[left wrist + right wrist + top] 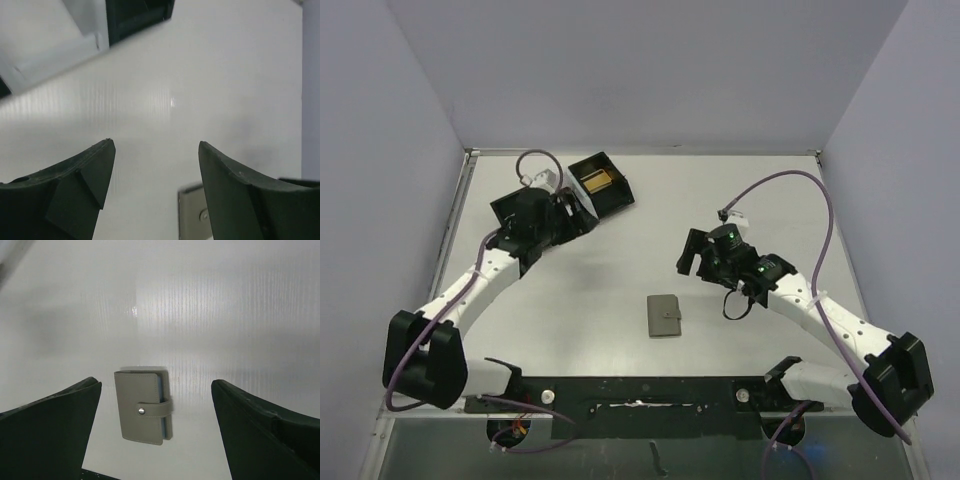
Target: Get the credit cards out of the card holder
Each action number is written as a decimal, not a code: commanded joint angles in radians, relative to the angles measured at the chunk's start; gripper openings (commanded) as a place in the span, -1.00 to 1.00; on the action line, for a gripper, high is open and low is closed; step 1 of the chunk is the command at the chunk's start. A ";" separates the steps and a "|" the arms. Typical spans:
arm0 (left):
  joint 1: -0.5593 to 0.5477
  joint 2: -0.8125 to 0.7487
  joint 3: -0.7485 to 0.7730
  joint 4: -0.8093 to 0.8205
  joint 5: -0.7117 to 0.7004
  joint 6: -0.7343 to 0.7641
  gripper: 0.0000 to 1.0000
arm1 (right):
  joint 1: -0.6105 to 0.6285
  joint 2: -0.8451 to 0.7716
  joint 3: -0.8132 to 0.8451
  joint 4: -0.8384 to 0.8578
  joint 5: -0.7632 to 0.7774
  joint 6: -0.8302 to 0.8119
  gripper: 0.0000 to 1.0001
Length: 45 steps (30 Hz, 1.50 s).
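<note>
Table (610, 280), white ribbed, lilac walls (650, 70): card holder (664, 316) snapped shut nr near-edge ctr; left gripper (155, 150), right gripper (156, 383) jaws apart, empty.

Bright, even overhead light leaves a small glare spot on the white table (134, 311). Shadows are faint; wrist views blur at their near edges.

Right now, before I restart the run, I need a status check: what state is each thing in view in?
card holder: closed, snapped shut, lying flat on the table.
left gripper: open, empty.
right gripper: open, empty.
black tray: one compartment holds something yellowish.
</note>
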 commanded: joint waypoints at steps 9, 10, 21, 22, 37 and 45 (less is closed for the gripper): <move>0.161 0.341 0.447 -0.303 -0.225 0.099 0.27 | 0.002 -0.132 -0.073 -0.077 0.083 0.120 0.95; 0.172 0.346 0.446 -0.304 -0.233 0.096 0.25 | 0.003 -0.137 -0.075 -0.085 0.088 0.121 0.95; 0.230 0.457 0.548 -0.375 -0.283 0.145 0.17 | 0.003 -0.112 -0.065 -0.079 0.094 0.090 0.95; 0.231 0.467 0.559 -0.381 -0.295 0.151 0.17 | 0.002 -0.104 -0.060 -0.079 0.090 0.085 0.95; 0.241 0.623 0.696 -0.451 -0.307 0.207 -0.11 | 0.002 -0.079 -0.059 -0.094 0.085 0.062 0.95; 0.240 0.628 0.683 -0.444 -0.256 0.202 -0.38 | 0.002 -0.080 -0.070 -0.097 0.087 0.069 0.95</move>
